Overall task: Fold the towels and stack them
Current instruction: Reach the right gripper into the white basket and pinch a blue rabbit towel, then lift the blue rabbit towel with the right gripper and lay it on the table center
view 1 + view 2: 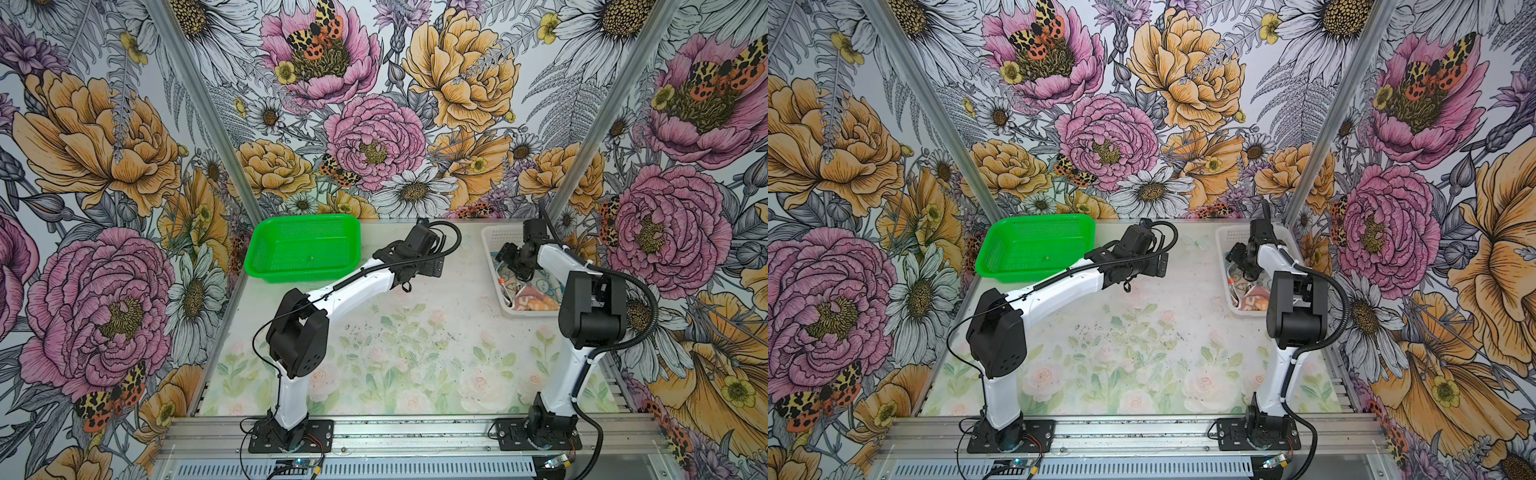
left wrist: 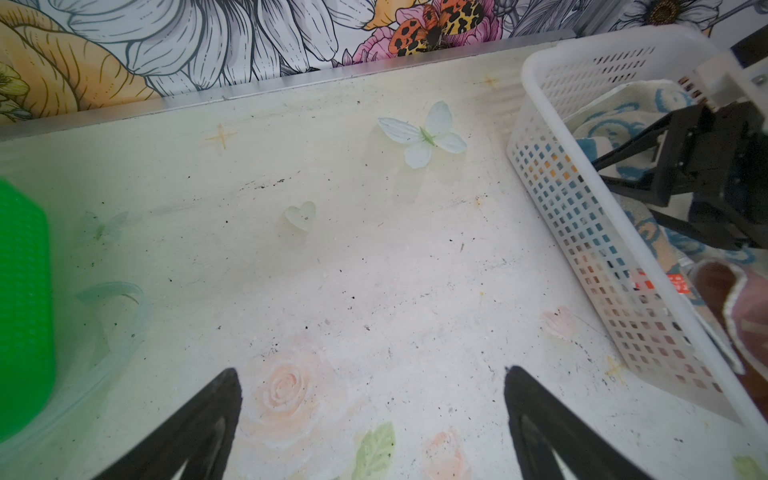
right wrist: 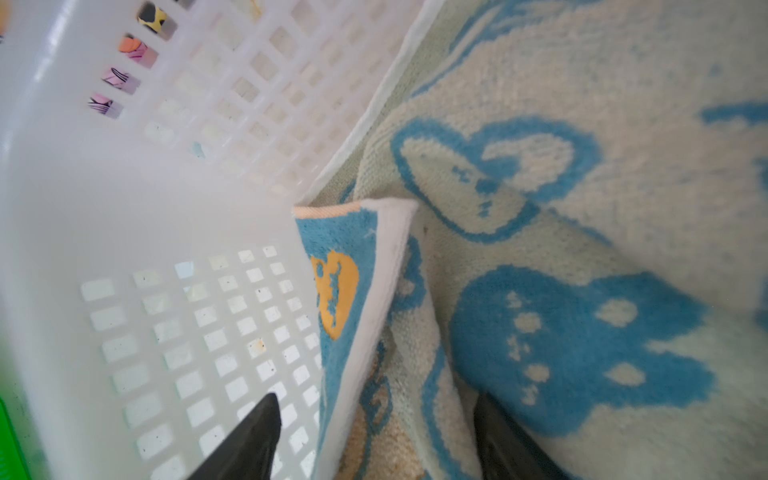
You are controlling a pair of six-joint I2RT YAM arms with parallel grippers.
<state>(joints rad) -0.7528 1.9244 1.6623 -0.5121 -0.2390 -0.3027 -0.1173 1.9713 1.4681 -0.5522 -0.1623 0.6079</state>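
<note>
There are two robot arms, a left arm and a right arm, on one worktop. Each arm carries one gripper, so two in all: the left gripper and the right gripper, each showing two dark fingers. There are two mesh baskets, one green basket and one white basket. Three towels can be told apart by colour: one cream towel with blue rabbits, one blue towel with a white hem, and one orange towel. Two black base plates carry the arms.
</note>
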